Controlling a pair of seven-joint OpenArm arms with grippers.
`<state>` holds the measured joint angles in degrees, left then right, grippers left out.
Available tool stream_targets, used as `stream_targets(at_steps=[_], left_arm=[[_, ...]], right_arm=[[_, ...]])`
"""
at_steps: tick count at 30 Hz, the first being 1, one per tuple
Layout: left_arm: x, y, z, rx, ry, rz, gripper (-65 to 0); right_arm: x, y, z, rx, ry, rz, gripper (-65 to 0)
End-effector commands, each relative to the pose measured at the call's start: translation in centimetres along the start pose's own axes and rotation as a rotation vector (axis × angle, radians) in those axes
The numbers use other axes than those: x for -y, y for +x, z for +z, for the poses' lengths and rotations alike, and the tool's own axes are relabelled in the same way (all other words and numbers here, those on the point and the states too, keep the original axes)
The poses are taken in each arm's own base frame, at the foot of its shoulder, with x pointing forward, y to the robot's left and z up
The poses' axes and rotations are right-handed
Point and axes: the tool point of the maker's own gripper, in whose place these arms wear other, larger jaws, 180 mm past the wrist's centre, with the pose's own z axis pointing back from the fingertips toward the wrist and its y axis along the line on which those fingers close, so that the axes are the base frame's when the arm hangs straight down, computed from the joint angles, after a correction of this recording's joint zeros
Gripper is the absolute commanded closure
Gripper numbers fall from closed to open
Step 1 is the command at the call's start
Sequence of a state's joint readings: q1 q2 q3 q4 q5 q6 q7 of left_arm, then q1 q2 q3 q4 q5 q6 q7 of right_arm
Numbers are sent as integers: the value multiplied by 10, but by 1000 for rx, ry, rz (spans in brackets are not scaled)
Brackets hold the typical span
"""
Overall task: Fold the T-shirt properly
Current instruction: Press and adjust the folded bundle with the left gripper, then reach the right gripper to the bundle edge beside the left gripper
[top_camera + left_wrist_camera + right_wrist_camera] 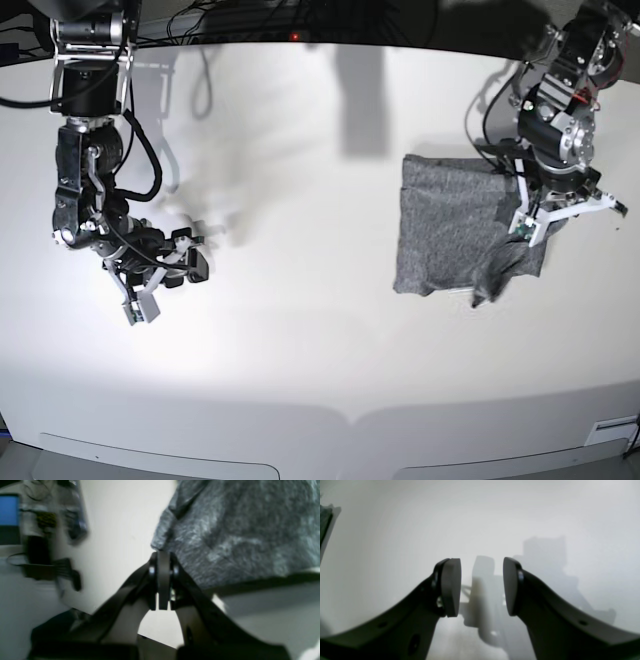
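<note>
The heather-grey T-shirt (450,225) lies folded into a rough rectangle at the right of the white table (300,180). Its lower right corner (503,268) is rumpled and raised. My left gripper (506,228) hovers over that right edge. In the left wrist view its jaws (163,555) are pressed together, and the T-shirt (237,530) meets their tips at its edge. My right gripper (150,292) is far off at the left, low over bare table. In the right wrist view the right gripper (482,587) stands open with nothing between its pads.
Dark cables (230,25) and equipment run along the table's back edge. A blurred blue screen (8,510) and black wiring (50,567) show beyond the table in the left wrist view. The table's front edge (320,405) curves across the bottom.
</note>
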<state>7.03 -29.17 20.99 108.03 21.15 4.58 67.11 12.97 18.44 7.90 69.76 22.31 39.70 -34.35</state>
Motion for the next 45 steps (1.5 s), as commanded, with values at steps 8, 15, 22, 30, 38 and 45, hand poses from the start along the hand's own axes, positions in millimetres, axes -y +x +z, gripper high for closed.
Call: stream_targets(at_steps=[8,15,22,30,38,45], left_arm=[[9,10,4,33,-54,49,0],[8,11,4,37,-50,48,0],[-2,11,4,41,4,47,-232],[-17,17,5,77,85,156,-237],[23,52,16,185,-55,276,-237],[51,57,25,171,-139,337,-237]], right_arm=[[5,24,6,66,-4,19,-260],[-2,29,6,92,29,-19,-260],[-23,31,-4,112,75,-54,-260],[-94,61,-34,127,223,-25,-260],[-222,130,-55,167,456,142,-260],[-309,134,-65,177,520,333,-260]])
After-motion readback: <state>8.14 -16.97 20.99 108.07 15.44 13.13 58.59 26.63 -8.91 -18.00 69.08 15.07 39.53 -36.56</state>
